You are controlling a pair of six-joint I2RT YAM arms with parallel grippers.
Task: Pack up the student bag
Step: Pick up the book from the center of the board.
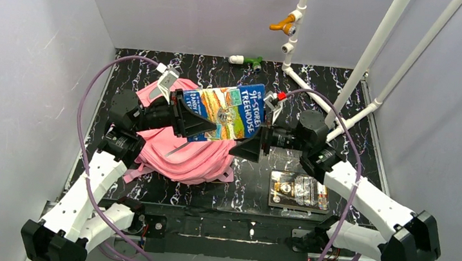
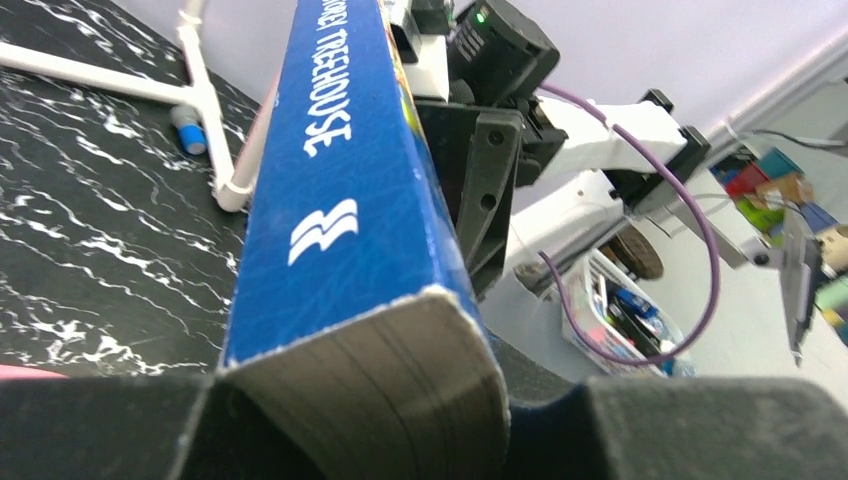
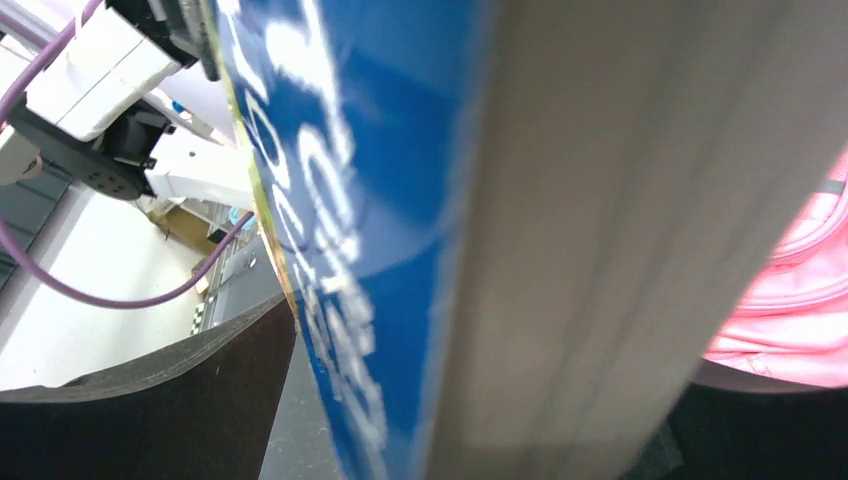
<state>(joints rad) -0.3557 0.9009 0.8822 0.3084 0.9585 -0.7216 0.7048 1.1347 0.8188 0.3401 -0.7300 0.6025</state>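
My left jaws are clamped on the 9 o'clock end of a book [image 1: 230, 112], holding it in the air above the desk [image 1: 234, 196], its length running from 9 to 3 o'clock. The cover faces up and reads "91-STOREY TREEHOUSE" in white on blue, beside a bright cartoon drawing. A line of smaller words on the cover is too small for me to read.

From my left wrist I see the blue spine running away from me. It carries the word "TREEHOUSE" and a white wavy emblem, with the grey page block pinched at the near corner.

My right jaws stand wide apart around the book's 3 o'clock end. From my right wrist I see a gap between one dark pad and the cover, so they are not pressing on it. The spine lettering there is too blurred to read.

The student bag [image 1: 174, 150] lies on the desk at about 9 o'clock from the centre, under my left arm [image 1: 97, 175] and partly beneath the book. I can read no writing on it.

A dark packet [image 1: 298, 191] lies flat at about 5 o'clock, just beside my right arm [image 1: 364, 193]. Its label has a round emblem, but the print is too small to read.

A white pipe frame [image 1: 350, 85] rises at about 1 o'clock.
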